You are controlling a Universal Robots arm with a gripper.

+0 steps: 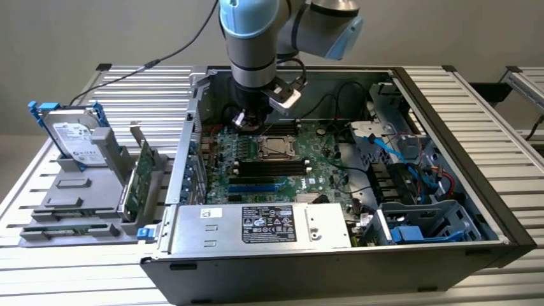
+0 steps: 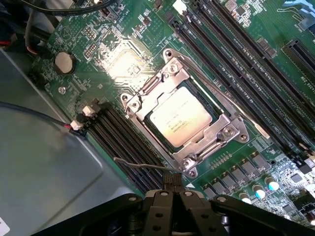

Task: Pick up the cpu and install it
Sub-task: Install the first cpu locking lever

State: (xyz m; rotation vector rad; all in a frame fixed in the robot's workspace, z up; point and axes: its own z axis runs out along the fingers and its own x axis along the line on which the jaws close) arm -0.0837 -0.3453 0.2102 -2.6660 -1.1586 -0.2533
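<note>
The cpu [image 2: 180, 118] is a flat silver square lying inside the metal socket frame [image 2: 227, 132] on the green motherboard [image 1: 255, 167]. In the exterior view the cpu [image 1: 276, 147] sits near the board's middle. My gripper [image 1: 249, 120] hangs just above the board, beside the socket on the exterior view's left and a little further back. In the wrist view my gripper [image 2: 172, 184] has its two black fingers pressed together, shut on nothing. A thin socket lever wire [image 2: 142, 165] runs close to the fingertips.
The open computer case [image 1: 501, 223] surrounds the board, with black memory slots [image 1: 272, 168], a power supply [image 1: 259, 226] at the front and blue cables [image 1: 386, 150]. Outside, a grey rack [image 1: 76, 191] holds a hard drive [image 1: 72, 134] and green cards [image 1: 140, 175].
</note>
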